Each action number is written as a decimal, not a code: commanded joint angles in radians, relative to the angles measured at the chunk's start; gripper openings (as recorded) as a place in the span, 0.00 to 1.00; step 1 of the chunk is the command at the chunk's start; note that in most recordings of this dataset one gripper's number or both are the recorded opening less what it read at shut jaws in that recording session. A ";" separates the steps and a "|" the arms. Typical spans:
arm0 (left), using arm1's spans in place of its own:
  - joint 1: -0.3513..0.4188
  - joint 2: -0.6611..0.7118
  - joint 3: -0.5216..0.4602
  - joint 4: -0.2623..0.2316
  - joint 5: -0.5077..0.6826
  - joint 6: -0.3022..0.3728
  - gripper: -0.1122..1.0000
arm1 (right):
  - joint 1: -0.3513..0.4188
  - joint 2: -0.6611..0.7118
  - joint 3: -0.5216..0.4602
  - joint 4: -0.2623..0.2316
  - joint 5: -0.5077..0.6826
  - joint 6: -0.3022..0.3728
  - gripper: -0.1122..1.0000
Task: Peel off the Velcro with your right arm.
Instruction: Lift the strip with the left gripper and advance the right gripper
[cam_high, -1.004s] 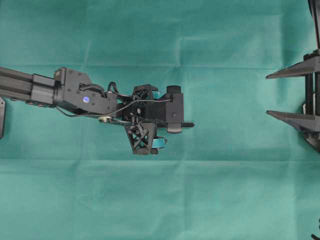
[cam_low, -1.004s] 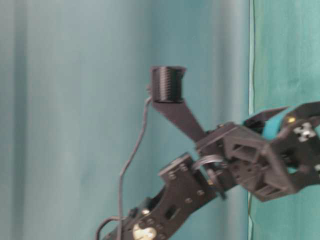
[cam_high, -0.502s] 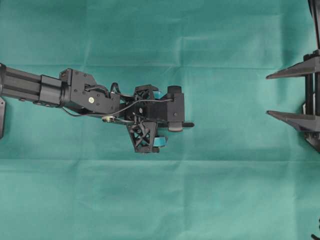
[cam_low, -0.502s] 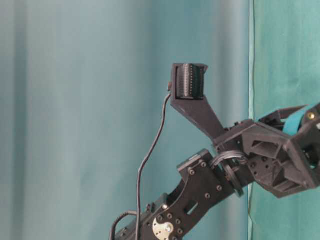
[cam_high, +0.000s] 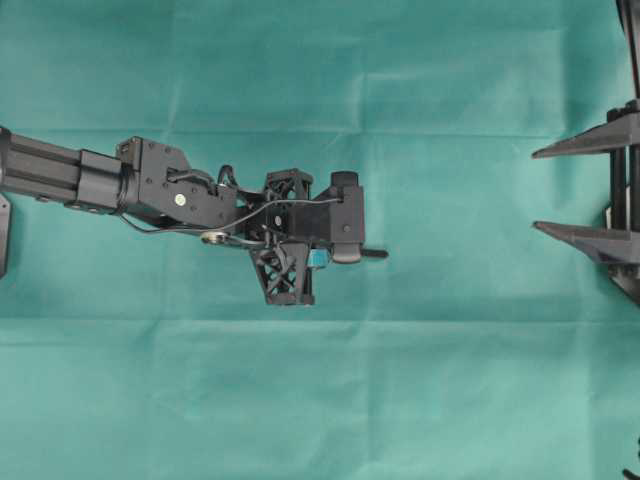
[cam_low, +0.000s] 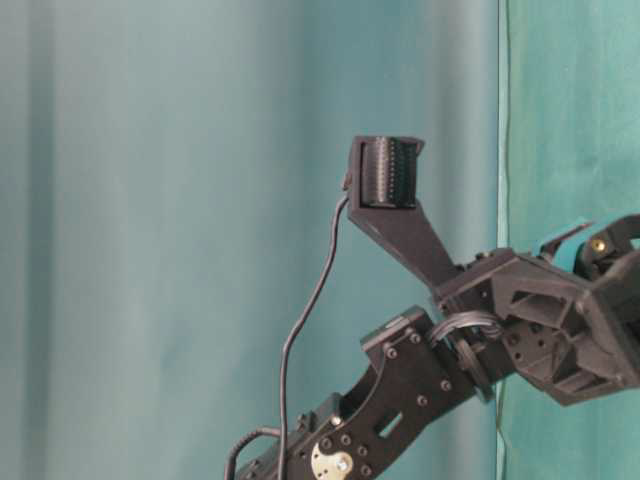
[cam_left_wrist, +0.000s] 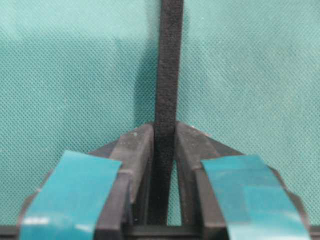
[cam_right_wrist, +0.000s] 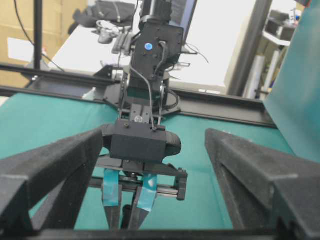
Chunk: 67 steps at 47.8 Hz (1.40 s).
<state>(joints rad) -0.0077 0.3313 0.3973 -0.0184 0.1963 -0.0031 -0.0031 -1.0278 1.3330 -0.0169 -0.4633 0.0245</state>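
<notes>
A: Velcro strap (cam_left_wrist: 168, 65) first. Where is it?

B: Clamped between the teal-taped fingers (cam_left_wrist: 75, 185) of the left tool (cam_left_wrist: 165, 145). In the left wrist view the jaws have come together on it, and the black strap runs straight out from their tips over the green cloth (cam_left_wrist: 60, 75) covering the bench.

A: Does it show from overhead?

B: Only as a short black tip poking out past the left tool (cam_high: 345, 254), pointing toward the right side. The left arm (cam_high: 150, 185) reaches in from the left edge, roughly level across the middle of the cloth (cam_high: 320, 400).

A: And the right tool?

B: Wide apart and holding nothing. Its two pointed black fingers (cam_high: 585, 142) sit at the right edge of the overhead view, well apart from the strap. In the right wrist view those fingers (cam_right_wrist: 55, 165) frame the left arm's camera box (cam_right_wrist: 140, 142), which faces them head-on.

A: Is the strap touching the cloth?

B: I cannot tell; the table-level view shows the left arm (cam_low: 420, 380) raised, but the strap itself is not visible there.
</notes>
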 joint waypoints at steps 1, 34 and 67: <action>0.003 -0.035 -0.006 0.002 0.003 -0.002 0.19 | 0.000 0.005 -0.012 -0.003 -0.009 0.000 0.77; -0.020 -0.259 0.080 -0.003 -0.049 -0.063 0.19 | 0.000 0.014 -0.078 -0.114 -0.003 -0.008 0.76; -0.020 -0.515 0.313 -0.003 -0.350 -0.380 0.19 | -0.002 0.218 -0.224 -0.261 -0.003 -0.126 0.76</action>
<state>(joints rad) -0.0261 -0.1442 0.7056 -0.0184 -0.1258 -0.3804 -0.0031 -0.8283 1.1428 -0.2761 -0.4617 -0.0905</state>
